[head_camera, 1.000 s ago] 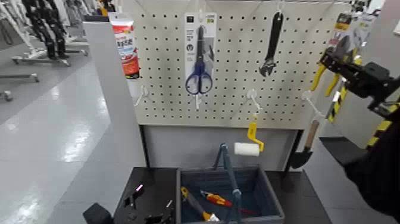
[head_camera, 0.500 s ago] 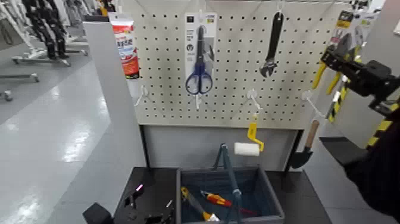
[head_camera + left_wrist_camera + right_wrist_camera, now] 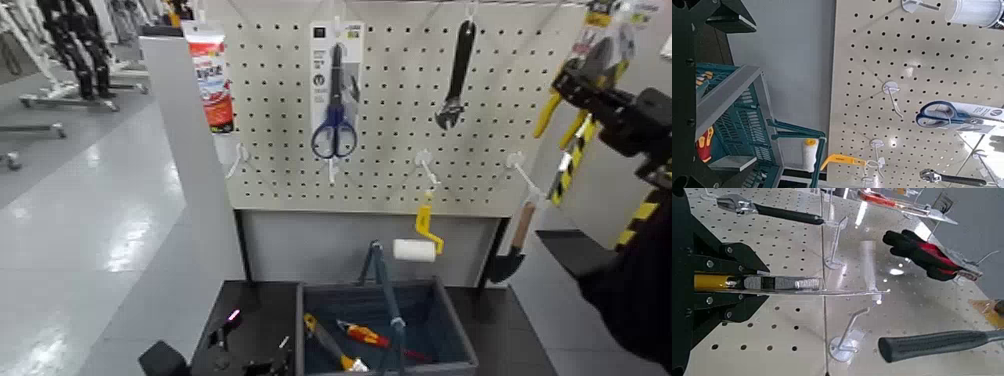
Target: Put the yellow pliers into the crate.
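Note:
The yellow pliers [image 3: 560,110] on their pale card hang in the air at the upper right, off the right edge of the pegboard [image 3: 400,150]. My right gripper [image 3: 580,88] is shut on them near the dark head, and the yellow handles point down. In the right wrist view the dark fingers [image 3: 719,262] clamp a yellow handle and the card's edge [image 3: 805,286]. The crate [image 3: 450,325] stands on a black platform below the board, far beneath the pliers. My left gripper [image 3: 163,357] stays low at the crate's left.
Blue scissors [image 3: 333,130], a black wrench [image 3: 458,70], a glue tube [image 3: 212,80] and a yellow-handled paint roller [image 3: 420,240] hang on the pegboard. A wooden-handled tool [image 3: 515,245] hangs at its right. A red-and-yellow screwdriver [image 3: 365,335] lies in the crate.
My right gripper has carried the pliers up and to the right, away from the pegboard's hook. Nothing else has moved.

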Robot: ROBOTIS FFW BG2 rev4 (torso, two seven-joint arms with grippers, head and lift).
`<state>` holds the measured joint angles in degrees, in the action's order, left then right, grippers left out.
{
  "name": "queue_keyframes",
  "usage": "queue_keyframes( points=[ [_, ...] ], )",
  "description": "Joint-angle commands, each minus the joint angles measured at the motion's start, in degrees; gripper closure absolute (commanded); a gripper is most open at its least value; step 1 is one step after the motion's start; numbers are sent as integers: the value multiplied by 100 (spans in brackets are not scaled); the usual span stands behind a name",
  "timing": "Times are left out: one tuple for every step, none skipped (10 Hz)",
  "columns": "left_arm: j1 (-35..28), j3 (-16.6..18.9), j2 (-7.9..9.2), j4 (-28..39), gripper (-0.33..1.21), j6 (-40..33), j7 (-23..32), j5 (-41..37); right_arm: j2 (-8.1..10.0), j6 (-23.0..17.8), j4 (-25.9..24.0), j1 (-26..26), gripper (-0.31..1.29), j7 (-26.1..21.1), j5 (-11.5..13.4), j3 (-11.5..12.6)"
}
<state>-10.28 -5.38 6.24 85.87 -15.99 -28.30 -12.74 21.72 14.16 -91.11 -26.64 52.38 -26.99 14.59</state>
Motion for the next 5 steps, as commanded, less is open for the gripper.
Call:
queue_keyframes(
  points=[
    [9, -16, 0, -9, 13, 17, 9, 0, -142, 122, -592, 362, 121, -150, 9, -35],
    [9, -7, -9, -9, 13, 17, 17, 0, -309, 131, -750, 625, 121, -334, 9, -79],
    [17, -16, 0, -18, 13, 17, 17, 0, -467, 157, -829, 819, 121, -343, -8, -193],
    [17, -16, -9, -18, 13, 26, 17, 0, -599, 166, -829, 968, 121, -343, -8, -360],
    [26, -25, -9, -36, 13, 26, 17, 0, -730, 166, -829, 1126, 121, -369, -8, -527]
  ],
)
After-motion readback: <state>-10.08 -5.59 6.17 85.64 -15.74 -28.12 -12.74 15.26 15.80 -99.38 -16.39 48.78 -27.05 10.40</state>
